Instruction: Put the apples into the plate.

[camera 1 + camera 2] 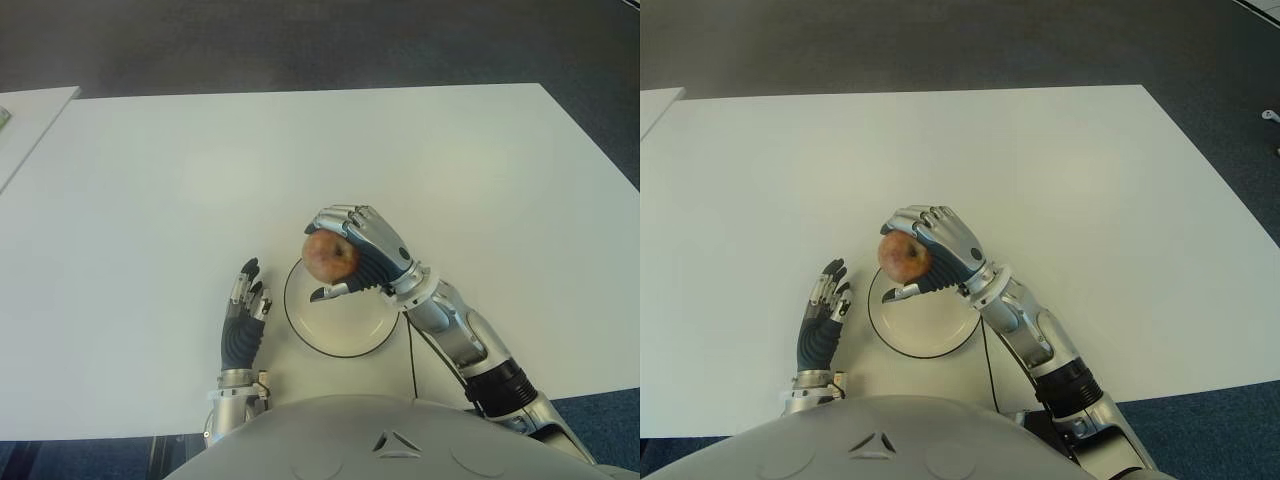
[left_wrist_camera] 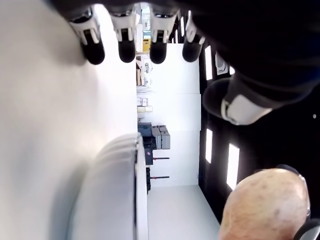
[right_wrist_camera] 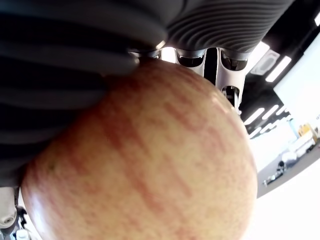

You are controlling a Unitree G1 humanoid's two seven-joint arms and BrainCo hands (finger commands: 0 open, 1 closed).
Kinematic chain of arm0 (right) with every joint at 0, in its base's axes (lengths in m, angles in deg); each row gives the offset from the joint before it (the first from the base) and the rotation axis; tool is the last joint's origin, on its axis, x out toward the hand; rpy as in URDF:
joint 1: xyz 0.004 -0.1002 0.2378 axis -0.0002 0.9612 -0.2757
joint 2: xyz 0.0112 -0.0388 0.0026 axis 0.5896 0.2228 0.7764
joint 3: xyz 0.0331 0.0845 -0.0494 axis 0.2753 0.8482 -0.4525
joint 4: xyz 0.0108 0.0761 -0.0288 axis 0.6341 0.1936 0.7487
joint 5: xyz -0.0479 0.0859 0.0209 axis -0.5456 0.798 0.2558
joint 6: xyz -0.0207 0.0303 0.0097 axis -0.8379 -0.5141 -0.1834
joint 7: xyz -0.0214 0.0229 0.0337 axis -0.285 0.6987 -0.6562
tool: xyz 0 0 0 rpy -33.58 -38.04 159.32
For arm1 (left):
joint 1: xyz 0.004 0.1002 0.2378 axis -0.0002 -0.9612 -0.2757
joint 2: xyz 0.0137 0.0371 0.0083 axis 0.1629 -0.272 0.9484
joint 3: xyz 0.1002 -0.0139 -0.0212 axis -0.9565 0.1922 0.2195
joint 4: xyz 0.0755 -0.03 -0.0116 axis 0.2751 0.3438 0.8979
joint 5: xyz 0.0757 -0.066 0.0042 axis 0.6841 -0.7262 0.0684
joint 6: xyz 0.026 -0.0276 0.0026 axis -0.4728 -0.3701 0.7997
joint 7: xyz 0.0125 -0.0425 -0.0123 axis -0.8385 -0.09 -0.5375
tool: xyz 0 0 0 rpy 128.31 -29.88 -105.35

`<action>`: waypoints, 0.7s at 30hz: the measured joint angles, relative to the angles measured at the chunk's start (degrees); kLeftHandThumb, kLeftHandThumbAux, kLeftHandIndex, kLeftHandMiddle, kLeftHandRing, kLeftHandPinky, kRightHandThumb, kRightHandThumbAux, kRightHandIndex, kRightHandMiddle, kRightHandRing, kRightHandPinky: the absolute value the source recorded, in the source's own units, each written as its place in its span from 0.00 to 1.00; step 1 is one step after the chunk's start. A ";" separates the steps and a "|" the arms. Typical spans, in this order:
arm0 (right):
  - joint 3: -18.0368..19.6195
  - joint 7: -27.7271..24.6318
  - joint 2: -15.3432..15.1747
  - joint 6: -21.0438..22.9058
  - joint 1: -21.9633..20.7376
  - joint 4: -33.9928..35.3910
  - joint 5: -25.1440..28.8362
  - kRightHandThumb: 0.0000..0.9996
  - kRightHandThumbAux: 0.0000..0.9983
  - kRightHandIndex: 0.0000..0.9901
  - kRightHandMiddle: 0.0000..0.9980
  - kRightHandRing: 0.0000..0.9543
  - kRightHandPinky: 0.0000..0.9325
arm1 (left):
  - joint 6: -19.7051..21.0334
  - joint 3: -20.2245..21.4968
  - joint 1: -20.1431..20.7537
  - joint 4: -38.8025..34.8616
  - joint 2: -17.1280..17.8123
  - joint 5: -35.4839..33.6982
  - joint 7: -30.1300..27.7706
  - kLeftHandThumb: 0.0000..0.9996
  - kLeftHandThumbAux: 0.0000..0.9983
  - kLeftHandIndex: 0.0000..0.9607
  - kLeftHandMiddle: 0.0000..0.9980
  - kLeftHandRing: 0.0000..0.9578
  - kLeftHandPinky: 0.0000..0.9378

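Our right hand [image 1: 350, 262] grips 1 apple [image 1: 329, 256] above the plate's [image 1: 345, 343] 11 o'clock rim; our left hand [image 1: 243, 318], fingers spread wide, hovers at its 9 o'clock above the counter [image 1: 150, 200].

The right hand [image 1: 358, 252], gripping the apple [image 1: 329, 256], is hovering over the far rim of the plate [image 1: 345, 335], while the left hand [image 1: 243, 318] is held just beside it above the table [image 1: 200, 180].

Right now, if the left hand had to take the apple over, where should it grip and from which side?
Probably the bare left face of the apple, approached from the robot's left. The right hand is curled over its top and right side, thumb underneath, holding it over the plate. The left hand shows open just left of the plate.
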 measured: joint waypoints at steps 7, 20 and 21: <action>0.00 -0.82 -1.03 -0.14 0.51 -2.27 -0.05 0.96 0.66 0.88 0.88 0.92 0.94 | -0.02 0.00 -0.22 -0.15 -0.50 0.54 0.17 0.00 0.50 0.00 0.00 0.00 0.00; 0.15 -1.12 -1.99 -0.13 1.47 -2.48 -0.64 0.96 0.67 0.88 0.88 0.92 0.94 | 0.38 -0.24 -0.82 -0.73 -0.87 1.06 0.58 0.00 0.49 0.00 0.00 0.00 0.00; 0.14 -1.12 -2.11 -0.14 1.55 -2.48 -0.75 0.97 0.67 0.88 0.88 0.92 0.94 | 0.42 -0.27 -0.82 -0.76 -0.87 1.07 0.58 0.00 0.48 0.00 0.00 0.00 0.00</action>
